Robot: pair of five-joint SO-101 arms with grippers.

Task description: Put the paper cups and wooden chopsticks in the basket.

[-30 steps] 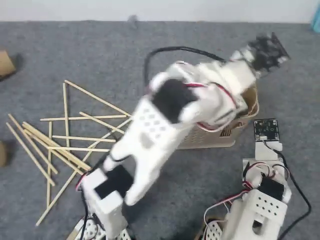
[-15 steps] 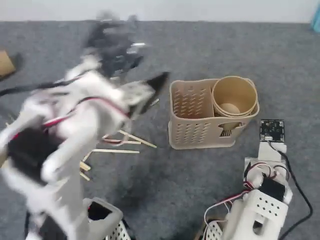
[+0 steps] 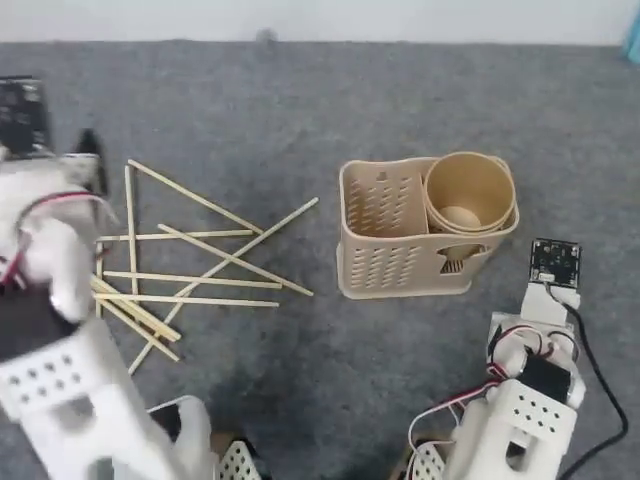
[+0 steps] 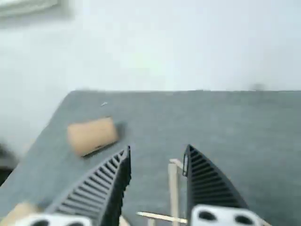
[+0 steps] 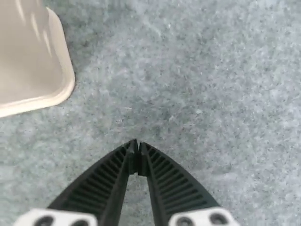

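Partly open, the ribbed left pincer [image 4: 157,155] faces slim wooden chopsticks [image 4: 173,193]; the right pincer [image 5: 137,143] is pinched closed.

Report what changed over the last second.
The left arm swung from above the basket leftward across the table and now sits beside the chopsticks, its end effector open. The paper cups in the basket and the scattered chopsticks stayed put; the right arm barely shifted.
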